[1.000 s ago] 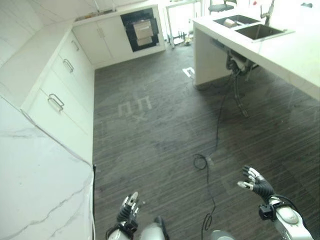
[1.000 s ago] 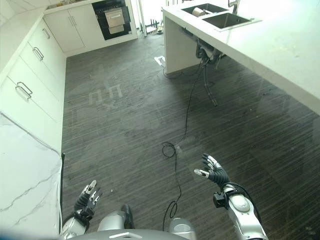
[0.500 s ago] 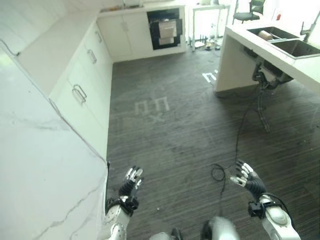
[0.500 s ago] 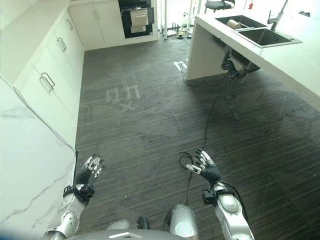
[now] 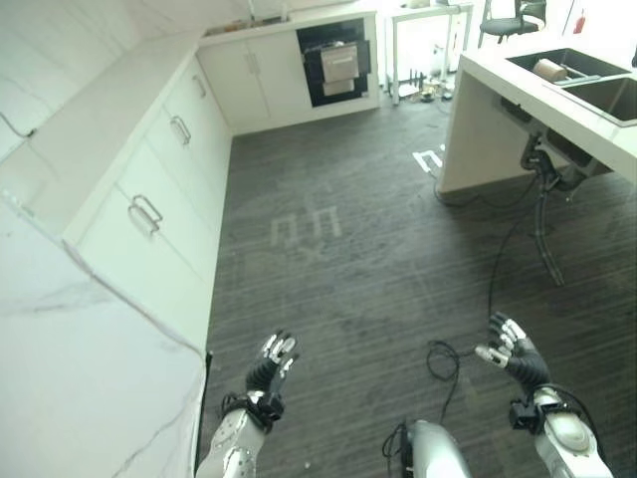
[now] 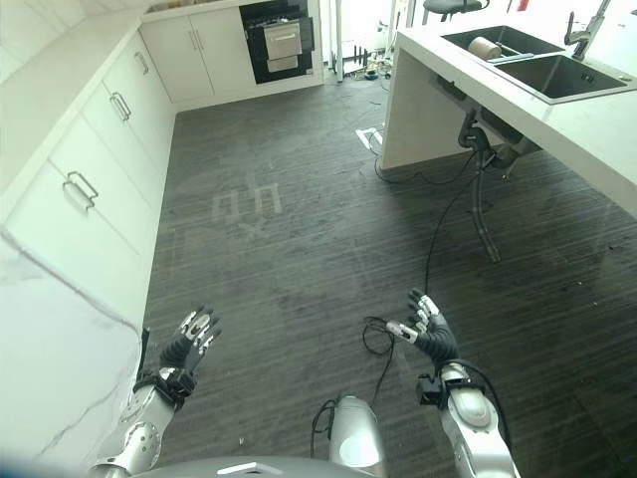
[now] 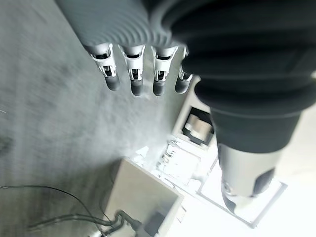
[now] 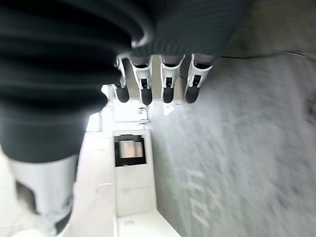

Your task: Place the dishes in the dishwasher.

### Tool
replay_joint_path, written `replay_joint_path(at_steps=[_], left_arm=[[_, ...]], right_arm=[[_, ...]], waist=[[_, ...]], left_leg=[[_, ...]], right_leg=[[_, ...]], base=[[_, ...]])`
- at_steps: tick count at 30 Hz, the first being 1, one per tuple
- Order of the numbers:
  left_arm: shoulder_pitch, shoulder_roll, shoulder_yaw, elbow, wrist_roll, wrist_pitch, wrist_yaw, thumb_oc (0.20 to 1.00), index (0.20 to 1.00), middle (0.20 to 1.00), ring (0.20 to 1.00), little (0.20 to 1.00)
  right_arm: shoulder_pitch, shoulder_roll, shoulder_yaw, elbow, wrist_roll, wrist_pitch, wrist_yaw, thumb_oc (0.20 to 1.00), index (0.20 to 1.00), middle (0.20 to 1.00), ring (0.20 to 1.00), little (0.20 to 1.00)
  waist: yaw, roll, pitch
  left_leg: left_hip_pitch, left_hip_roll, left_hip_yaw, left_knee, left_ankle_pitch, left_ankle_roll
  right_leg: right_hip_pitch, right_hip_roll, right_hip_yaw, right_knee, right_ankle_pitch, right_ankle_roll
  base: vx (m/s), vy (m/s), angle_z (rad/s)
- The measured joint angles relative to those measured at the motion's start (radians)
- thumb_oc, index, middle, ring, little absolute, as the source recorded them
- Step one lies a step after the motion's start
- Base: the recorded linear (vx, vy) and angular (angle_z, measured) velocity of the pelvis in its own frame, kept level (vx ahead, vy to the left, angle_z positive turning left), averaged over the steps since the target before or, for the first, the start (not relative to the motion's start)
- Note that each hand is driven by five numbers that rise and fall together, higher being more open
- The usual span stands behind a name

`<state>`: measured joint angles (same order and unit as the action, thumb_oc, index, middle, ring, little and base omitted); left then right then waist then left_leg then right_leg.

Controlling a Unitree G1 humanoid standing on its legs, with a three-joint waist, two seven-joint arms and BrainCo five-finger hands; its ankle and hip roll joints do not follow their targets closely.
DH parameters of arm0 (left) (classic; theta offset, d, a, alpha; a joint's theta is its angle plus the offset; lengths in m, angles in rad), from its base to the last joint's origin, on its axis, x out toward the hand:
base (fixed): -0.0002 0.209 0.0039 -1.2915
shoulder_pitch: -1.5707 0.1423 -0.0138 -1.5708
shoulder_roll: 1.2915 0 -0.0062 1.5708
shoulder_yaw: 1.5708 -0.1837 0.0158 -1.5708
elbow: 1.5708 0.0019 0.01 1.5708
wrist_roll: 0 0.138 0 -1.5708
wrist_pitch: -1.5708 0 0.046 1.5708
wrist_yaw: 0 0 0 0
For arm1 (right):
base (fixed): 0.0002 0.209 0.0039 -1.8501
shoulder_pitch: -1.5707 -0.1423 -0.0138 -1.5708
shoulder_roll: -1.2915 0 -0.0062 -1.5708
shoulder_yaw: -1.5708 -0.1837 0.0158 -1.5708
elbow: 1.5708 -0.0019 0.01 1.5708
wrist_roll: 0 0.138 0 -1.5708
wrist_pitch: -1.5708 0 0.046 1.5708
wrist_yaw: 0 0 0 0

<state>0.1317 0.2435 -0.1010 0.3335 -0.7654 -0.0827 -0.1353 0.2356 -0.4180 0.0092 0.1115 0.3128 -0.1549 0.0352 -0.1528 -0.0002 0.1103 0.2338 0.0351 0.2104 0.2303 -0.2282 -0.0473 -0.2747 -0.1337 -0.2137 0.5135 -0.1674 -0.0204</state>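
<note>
- Kitchen floor [image 5: 348, 259] of dark wood-look planks runs away from the robot toward a black dishwasher [image 5: 338, 62], built into the white cabinets [image 5: 259, 75] at the far wall. This dishwasher is the landmark for what follows.
- Nearer the robot than the dishwasher and off to its right stands a white counter [image 6: 498, 90] with a double sink [image 6: 537, 62]. A small tan object [image 6: 485, 47], possibly a dish, lies in the sink's far basin; what it is cannot be told.
- Along the left wall, from the dishwasher back toward the robot, runs a row of white drawers [image 5: 149, 209] under a pale marble counter [image 5: 70, 388].
- Left hand [image 5: 271, 362] hangs over the floor, well short of the dishwasher, fingers straight and spread, holding nothing.
- Right hand [image 5: 514, 348] hangs likewise, fingers loosely extended, empty.
- Judged from this, the task has barely begun: no dish is in either hand, and the robot stands well apart from both sink and dishwasher. Fetching, carrying and loading all seem left to do.
- Head views give the whole room layout. The wrist views instead confirm from close up that each hand's fingers are extended with nothing between them; the right wrist view also catches the dishwasher past the fingertips [image 8: 148, 96].
</note>
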Motion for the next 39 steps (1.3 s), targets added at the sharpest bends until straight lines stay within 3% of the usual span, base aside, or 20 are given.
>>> replay_joint_path(at_steps=[2,3,5,6,7,8,9,10,11,12,16,18,22,24,27,30,31,33,36,39], left_arm=[[0.01,0.0,-0.002,-0.001,0.0,-0.002,0.001,1.0,1.0,1.0,1.0,1.0],[0.015,0.001,-0.002,0.002,0.0,-0.002,0.002,1.0,1.0,1.0,1.0,1.0],[0.016,-0.014,-0.006,0.007,0.0,-0.018,0.001,1.0,1.0,1.0,1.0,1.0],[0.015,-0.016,-0.018,-0.006,0.0,-0.023,-0.001,1.0,1.0,1.0,1.0,1.0],[-0.006,-0.015,-0.007,-0.027,-0.001,-0.043,-0.003,1.0,1.0,1.0,1.0,1.0],[0.001,-0.01,-0.006,-0.023,-0.001,-0.048,-0.001,1.0,1.0,1.0,1.0,1.0],[0.008,-0.011,-0.016,-0.009,-0.007,-0.047,0.002,1.0,1.0,1.0,1.0,1.0],[0.035,-0.062,0.006,-0.003,-0.009,-0.059,0.001,1.0,1.0,1.0,1.0,1.0],[0.042,-0.067,0.015,-0.011,-0.011,-0.063,0.0,1.0,1.0,1.0,1.0,1.0],[0.027,-0.064,-0.017,0.036,-0.012,-0.058,-0.011,1.0,1.0,1.0,1.0,1.0],[0.021,-0.044,0.012,0.089,-0.014,-0.063,-0.05,1.0,1.0,1.0,1.0,1.0],[0.018,-0.047,0.028,0.115,-0.015,-0.074,-0.071,1.0,1.0,1.0,1.0,1.0],[-0.027,-0.032,0.033,0.101,-0.017,-0.082,-0.073,1.0,1.0,1.0,1.0,1.0],[-0.039,-0.033,0.033,0.085,-0.018,-0.081,-0.074,1.0,1.0,1.0,1.0,1.0],[-0.049,-0.022,0.052,0.079,-0.068,-0.051,-0.069,1.0,1.0,1.0,1.0,1.0],[-0.033,-0.001,0.037,0.053,-0.083,-0.039,-0.058,1.0,1.0,1.0,1.0,1.0],[-0.021,0.01,0.017,0.024,-0.082,-0.031,-0.048,1.0,1.0,1.0,1.0,1.0],[0.001,0.017,0.021,-0.068,-0.08,-0.025,-0.032,1.0,1.0,1.0,1.0,1.0],[-0.028,0.013,0.034,-0.034,-0.08,-0.021,-0.016,1.0,1.0,1.0,1.0,1.0],[-0.054,-0.005,0.014,0.022,-0.077,-0.001,-0.006,1.0,1.0,1.0,1.0,1.0]], right_arm=[[-0.007,-0.016,-0.001,0.0,0.0,0.002,0.005,1.0,1.0,1.0,1.0,1.0],[-0.007,-0.015,-0.001,0.005,0.0,0.002,0.015,1.0,1.0,1.0,1.0,1.0],[0.004,-0.01,-0.016,0.007,0.0,-0.003,0.021,1.0,1.0,1.0,1.0,1.0],[0.011,-0.015,-0.023,0.023,-0.002,0.002,0.04,1.0,1.0,1.0,1.0,1.0],[-0.001,0.002,-0.029,0.028,-0.001,0.014,0.053,1.0,1.0,1.0,1.0,1.0],[-0.007,0.019,-0.026,0.031,0.0,0.015,0.057,1.0,1.0,1.0,1.0,1.0],[-0.008,0.033,-0.019,0.043,0.0,0.013,0.063,1.0,1.0,1.0,1.0,1.0],[-0.03,-0.015,0.011,0.028,-0.001,0.013,0.077,1.0,1.0,1.0,1.0,1.0],[-0.034,-0.041,0.016,-0.009,-0.001,0.012,0.082,1.0,1.0,1.0,1.0,1.0],[-0.03,-0.062,0.001,-0.02,-0.002,0.012,0.079,1.0,1.0,1.0,1.0,1.0],[0.036,-0.062,-0.021,-0.035,-0.029,0.02,0.088,1.0,1.0,1.0,1.0,1.0],[0.03,-0.075,-0.03,-0.035,-0.029,0.02,0.098,1.0,1.0,1.0,1.0,1.0],[0.018,-0.047,-0.043,-0.09,-0.029,0.023,0.098,1.0,1.0,1.0,1.0,1.0],[0.006,-0.042,-0.031,-0.132,-0.029,0.023,0.09,1.0,1.0,1.0,1.0,1.0],[-0.022,0.044,0.015,-0.143,-0.023,0.045,0.087,1.0,1.0,1.0,1.0,1.0],[-0.022,0.078,0.053,-0.157,-0.022,0.054,0.083,1.0,1.0,1.0,1.0,1.0],[-0.02,0.072,0.059,-0.161,-0.024,0.055,0.082,1.0,1.0,1.0,1.0,1.0],[0.0,0.038,0.058,-0.158,-0.028,0.055,0.082,1.0,1.0,1.0,1.0,1.0],[0.039,0.009,0.033,-0.155,-0.027,0.047,0.085,1.0,1.0,1.0,1.0,1.0],[0.077,0.019,0.01,-0.157,0.021,0.047,0.094,1.0,1.0,1.0,1.0,1.0]], waist=[[0.007,0.002,-0.032],[0.016,-0.013,-0.034],[0.019,-0.034,-0.05],[0.022,-0.046,-0.043],[0.055,-0.089,0.007],[0.076,-0.113,0.025],[0.071,-0.1,0.054],[0.073,-0.045,0.058],[0.079,-0.065,0.048],[0.038,-0.003,0.06],[0.021,-0.012,0.05],[0.023,-0.004,0.035],[0.034,0.008,-0.025],[0.037,0.04,-0.049],[0.044,0.02,-0.053],[0.057,-0.001,-0.031],[0.058,0.007,-0.021],[0.063,0.022,-0.003],[0.052,0.009,0.048],[0.014,-0.014,0.126]], left_leg=[[0.015,0.024,0.009,0.005,0.072,-0.054],[0.017,0.036,0.01,0.048,0.129,-0.125],[-0.134,0.031,-0.05,0.425,0.235,-0.153],[-0.348,0.002,-0.094,0.752,0.247,-0.148],[-0.491,-0.021,-0.047,0.831,0.219,-0.055],[-0.518,-0.026,-0.014,0.743,0.197,-0.013],[-0.523,-0.005,-0.003,0.545,0.2,0.033],[-0.522,0.09,0.024,0.301,0.233,0.034],[-0.512,0.092,0.057,0.185,0.252,0.014],[-0.542,0.159,0.048,0.034,0.26,0.004],[-0.587,0.169,-0.097,0.042,0.267,0.008],[-0.547,0.166,-0.051,0.052,0.267,0.008],[-0.427,0.048,-0.002,0.049,0.261,0.019],[-0.381,0.037,-0.001,0.002,0.196,0.067],[-0.363,0.0,0.003,0.002,0.174,0.099],[-0.344,-0.03,0.022,0.017,0.125,0.153],[-0.332,-0.029,0.042,0.008,0.123,0.127],[-0.318,-0.026,0.053,-0.007,0.112,0.119],[-0.316,-0.049,0.054,-0.02,0.11,0.122],[-0.306,-0.064,0.019,0.026,0.099,0.139]], right_leg=[[0.03,0.043,0.002,-0.034,-0.041,0.004],[0.075,0.046,0.01,-0.076,-0.037,0.002],[0.114,0.068,0.035,-0.113,-0.013,-0.079],[0.138,0.098,0.081,-0.14,-0.024,-0.133],[0.173,0.096,0.111,-0.177,-0.005,-0.115],[0.206,0.101,0.123,-0.219,0.012,-0.075],[0.244,0.098,0.108,-0.224,-0.056,0.121],[0.17,0.096,0.142,-0.071,-0.107,-0.041],[0.155,0.045,0.161,-0.1,-0.068,-0.008],[0.175,0.075,0.084,-0.076,-0.076,-0.03],[0.217,0.117,0.087,-0.084,-0.115,-0.033],[0.248,0.112,0.096,-0.113,-0.12,-0.032],[0.348,0.064,0.066,-0.199,-0.128,0.032],[0.351,0.066,0.049,-0.175,-0.144,0.063],[0.217,0.0,0.059,0.125,-0.133,0.134],[0.053,-0.042,0.057,0.351,-0.092,0.149],[0.046,-0.044,0.015,0.325,-0.09,0.144],[0.091,0.016,-0.079,-0.004,-0.079,0.116],[0.0,0.01,-0.074,-0.014,-0.059,0.1],[-0.166,-0.1,0.027,-0.103,0.057,0.222]], base=[[0.26,-0.207,-0.36],[0.1,-0.104,-0.61],[0.2,-0.135,-0.41],[0.27,-0.066,-0.48],[0.27,0.045,-0.74],[0.28,0.119,-0.82],[0.27,0.193,-1.0],[0.23,0.244,-1.03],[0.22,0.249,-0.91],[0.26,0.251,-0.37],[0.33,0.287,-0.14],[0.42,0.367,-0.03],[0.42,0.311,0.31],[0.26,0.206,0.27],[0.16,0.16,0.18],[0.2,0.088,-0.11],[0.43,-0.051,-0.47],[0.35,-0.118,-0.32],[0.34,-0.145,-0.1],[0.58,-0.245,0.27]])
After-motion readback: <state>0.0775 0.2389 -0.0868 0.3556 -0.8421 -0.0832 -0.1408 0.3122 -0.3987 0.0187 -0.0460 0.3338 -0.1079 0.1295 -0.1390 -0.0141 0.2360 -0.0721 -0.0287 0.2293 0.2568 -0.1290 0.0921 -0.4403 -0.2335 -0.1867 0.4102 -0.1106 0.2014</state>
